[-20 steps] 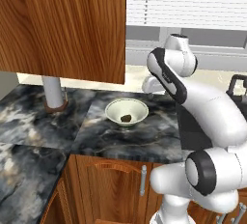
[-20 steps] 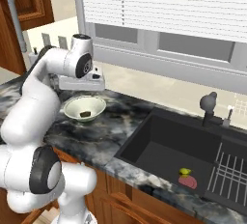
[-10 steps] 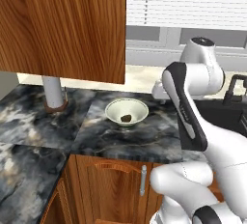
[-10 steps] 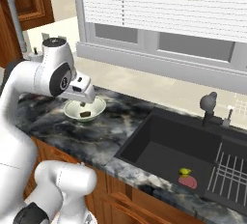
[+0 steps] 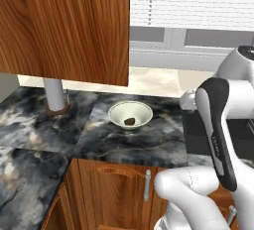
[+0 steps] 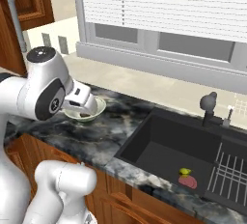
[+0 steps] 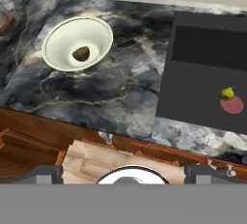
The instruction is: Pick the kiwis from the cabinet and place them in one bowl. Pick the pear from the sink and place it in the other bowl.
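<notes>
Yellow-green pear (image 7: 227, 92) lies low in the black sink (image 7: 193, 80), just beside a flat pink thing (image 7: 232, 105), far right of the bowl (image 7: 77, 43) holding one kiwi (image 7: 80, 53). Judged light, firm, smooth-skinned, apt to roll; grip across its belly. Claw wide open, empty. Marbled counter (image 7: 111, 92) glossy; wood cabinet (image 5: 64, 26) overhangs at left.

Off-white bowl (image 7: 77, 43) holding a dark olive-brown kiwi (image 7: 81, 53); black, grey-veined marble counter (image 7: 116, 92); black sink (image 7: 202, 73); yellow-green pear (image 7: 227, 92); reddish-brown grained cabinet (image 5: 64, 26).
</notes>
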